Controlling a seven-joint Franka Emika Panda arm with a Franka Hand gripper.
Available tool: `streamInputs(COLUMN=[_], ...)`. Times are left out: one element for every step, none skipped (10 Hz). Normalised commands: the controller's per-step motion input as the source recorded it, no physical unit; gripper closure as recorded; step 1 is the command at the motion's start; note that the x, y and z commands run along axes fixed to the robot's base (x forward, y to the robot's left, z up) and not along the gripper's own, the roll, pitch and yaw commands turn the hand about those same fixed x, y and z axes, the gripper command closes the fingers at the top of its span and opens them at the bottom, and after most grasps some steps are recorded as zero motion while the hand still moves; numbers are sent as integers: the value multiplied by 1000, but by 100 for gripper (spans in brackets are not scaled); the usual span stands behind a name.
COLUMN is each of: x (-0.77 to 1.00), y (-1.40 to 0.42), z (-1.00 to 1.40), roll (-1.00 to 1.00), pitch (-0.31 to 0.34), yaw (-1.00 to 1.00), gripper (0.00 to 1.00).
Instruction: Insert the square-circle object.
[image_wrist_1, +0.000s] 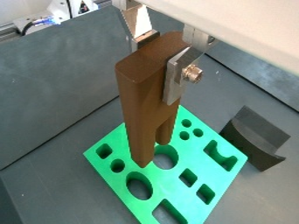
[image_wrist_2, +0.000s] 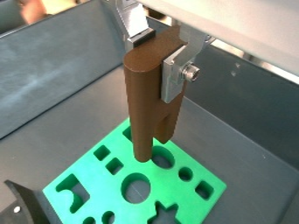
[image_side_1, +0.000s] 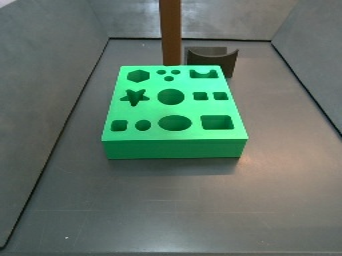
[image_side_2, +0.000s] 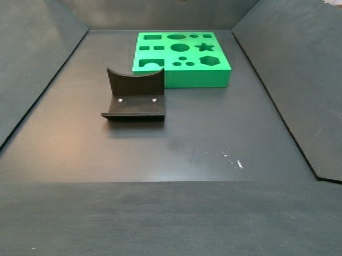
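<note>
While the gripper (image_wrist_1: 176, 63) clamps the upright square-circle object (image_wrist_1: 149, 101) above the green block (image_wrist_1: 117, 157), its forked pegs still high above the holes, lower straight, keeping pegs square to their matching square and round openings.

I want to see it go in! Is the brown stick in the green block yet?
Picked up: the gripper grips the square-circle object upright over the green block. In hand: lowering it, pegs still well above the holes. They're not inside yet. Left: pushing it fully down and letting go.
</note>
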Motion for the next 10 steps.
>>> streamInputs(x=[-346,-429,-414,-177,-51,0,0,0,0,0], y=[-11,-237,-211,-86,0,0,0,0,0,0], z=[-657,-591,-583,-311,-211,-180,-180,-180,-200,-349], roll=[-224,-266,-200,-7,0,0,0,0,0,-9], pitch=[-46,0,-66,-47,-11,0,0,0,0,-30], yaw=[-691,-429,-540,-854,-994,-1000,-1000,-1000,-1000,-1000], gripper=[100,100,100,100,100,100,100,100,100,100])
